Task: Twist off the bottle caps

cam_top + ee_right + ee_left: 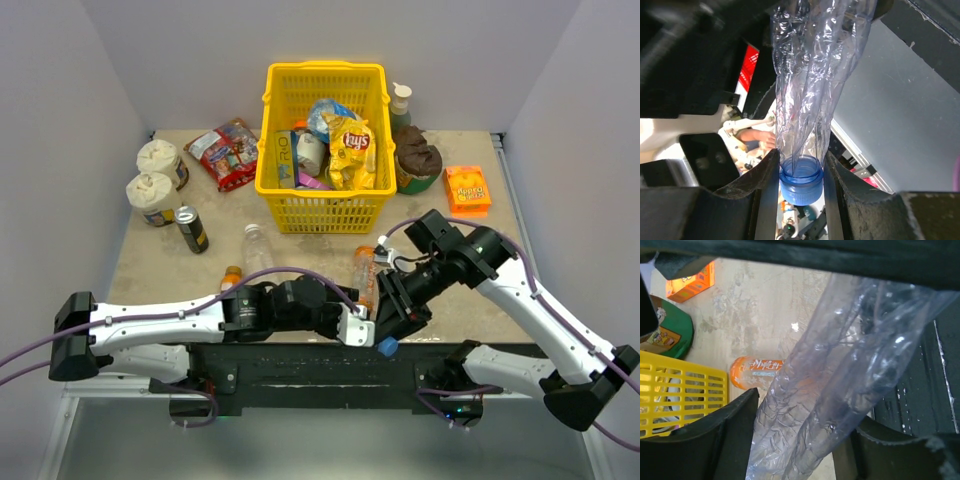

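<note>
Beige table, scuffed. Yellow basket centre-back. Left: white-topped tub, second tub, dark can, red snack packet. Front: clear bottle, small orange bottle. Right: green tub, orange box.

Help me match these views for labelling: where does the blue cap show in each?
Top external: blue cap low, right of centre.
Left wrist: not in view.
Right wrist: bottom centre, in the right gripper.
Shared landmark: the crushed clear bottle, both wrist views.
</note>
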Tool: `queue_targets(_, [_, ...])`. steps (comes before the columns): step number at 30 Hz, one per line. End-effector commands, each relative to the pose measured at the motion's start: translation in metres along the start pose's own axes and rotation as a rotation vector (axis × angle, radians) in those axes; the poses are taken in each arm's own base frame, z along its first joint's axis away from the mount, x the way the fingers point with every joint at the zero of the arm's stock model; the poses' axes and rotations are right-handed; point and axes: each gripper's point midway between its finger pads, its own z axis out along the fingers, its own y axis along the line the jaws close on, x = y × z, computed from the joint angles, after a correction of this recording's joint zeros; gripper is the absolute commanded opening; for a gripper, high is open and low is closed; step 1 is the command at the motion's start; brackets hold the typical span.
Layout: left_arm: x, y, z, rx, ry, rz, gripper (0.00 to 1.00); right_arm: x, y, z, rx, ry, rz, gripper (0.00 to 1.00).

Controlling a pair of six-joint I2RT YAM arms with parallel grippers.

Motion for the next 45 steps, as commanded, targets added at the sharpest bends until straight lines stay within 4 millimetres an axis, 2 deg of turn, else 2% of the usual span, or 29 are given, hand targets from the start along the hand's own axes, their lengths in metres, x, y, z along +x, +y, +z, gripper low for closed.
queue_targets(1, [-0.016,-0.007,0.007,0.025,-0.079,-0.069,0.5,-0.001,0.018,-0.006,-0.059,-0.013,-0.057,0.01])
queue_targets(3, [-0.015,-0.011,0.008,0.038,-0.081,-0.105,0.46,-0.002,0.018,-0.006,-0.059,-0.018,-0.054,0.04])
queue_targets(6, [-0.017,-0.015,0.007,0.043,-0.101,-0.15,0.37,-0.009,0.023,-0.007,-0.068,-0.065,-0.052,0.19])
queue_targets(7, [-0.018,-0.014,0.007,0.039,-0.104,-0.165,0.33,-0.015,0.027,-0.008,-0.076,-0.101,-0.047,0.32])
queue_targets(9, [-0.019,-0.015,0.006,0.05,-0.112,-0.225,0.31,-0.026,0.029,-0.008,-0.069,-0.161,-0.042,0.44])
queue_targets(10, [-0.015,-0.01,0.006,0.042,-0.107,-0.264,0.29,-0.034,0.034,-0.01,-0.082,-0.203,-0.034,0.58])
queue_targets(12, [-0.011,-0.007,0.003,0.049,-0.125,-0.373,0.29,-0.046,0.035,-0.015,-0.068,-0.294,-0.01,0.71])
queue_targets(13, [-0.003,0.001,0.001,0.026,-0.124,-0.448,0.28,-0.053,0.037,-0.017,-0.068,-0.334,-0.012,0.73])
queue_targets(14, [0.007,0.001,-0.001,0.021,-0.119,-0.483,0.28,-0.057,0.038,-0.021,-0.069,-0.374,-0.009,0.74])
queue_targets(15, [0.004,0.006,-0.008,0.008,-0.149,-0.509,0.28,-0.067,0.037,-0.026,-0.056,-0.436,0.027,0.75])
queue_targets(16, [0.01,0.013,-0.011,-0.014,-0.147,-0.552,0.28,-0.075,0.042,-0.032,-0.07,-0.487,0.015,0.76])
queue_targets(21, [0.028,0.015,-0.023,-0.044,-0.103,-0.664,0.29,-0.121,0.056,-0.076,-0.061,-0.803,0.033,0.76])
queue_targets(22, [0.034,0.018,-0.024,-0.06,-0.092,-0.717,0.29,-0.139,0.054,-0.091,-0.029,-0.921,0.033,0.76])
queue_targets(23, [0.038,0.021,-0.025,-0.07,-0.081,-0.751,0.29,-0.146,0.056,-0.103,-0.016,-0.99,0.028,0.76])
queue_targets(24, [0.047,0.029,-0.028,-0.095,-0.068,-0.797,0.29,-0.156,0.054,-0.112,0.007,-1.055,0.031,0.76])
queue_targets(26, [0.043,0.046,-0.033,-0.126,-0.079,-0.914,0.31,-0.175,0.058,-0.133,0.008,-1.19,0.03,0.76])
queue_targets(27, [0.052,0.055,-0.036,-0.139,-0.057,-0.974,0.32,-0.18,0.064,-0.137,-0.016,-1.22,0.03,0.75])
queue_targets(28, [0.047,0.061,-0.038,-0.145,-0.07,-1.038,0.33,-0.189,0.081,-0.15,-0.069,-1.289,-0.005,0.74])
queue_targets(29, [0.035,0.075,-0.044,-0.161,-0.106,-1.056,0.33,-0.195,0.088,-0.162,-0.083,-1.363,-0.009,0.73])
queue_targets(31, [0.029,0.087,-0.051,-0.155,-0.123,-1.123,0.34,-0.202,0.115,-0.173,-0.148,-1.434,-0.082,0.69])
queue_targets(32, [0.016,0.097,-0.056,-0.148,-0.155,-1.133,0.34,-0.203,0.126,-0.179,-0.156,-1.458,-0.112,0.67])
queue_targets(34, [0.01,0.1,-0.06,-0.091,-0.172,-1.199,0.35,-0.211,0.13,-0.173,-0.088,-1.437,-0.167,0.65])
queue_targets(35, [0.007,0.101,-0.061,-0.069,-0.188,-1.22,0.35,-0.222,0.14,-0.17,-0.063,-1.417,-0.188,0.64])
queue_targets(37, [-0.001,0.104,-0.063,-0.025,-0.237,-1.263,0.35,-0.223,0.141,-0.156,0.031,-1.378,-0.228,0.63])
queue_targets(38, [-0.001,0.104,-0.062,-0.023,-0.243,-1.264,0.35,-0.223,0.148,-0.155,0.046,-1.384,-0.248,0.63])
queue_targets(44, [0.013,0.111,-0.064,-0.05,-0.216,-1.302,0.35,-0.221,0.156,-0.146,0.115,-1.363,-0.351,0.63])
queue_targets(45, [0.015,0.112,-0.064,-0.05,-0.214,-1.309,0.35,-0.224,0.155,-0.138,0.134,-1.34,-0.369,0.62])
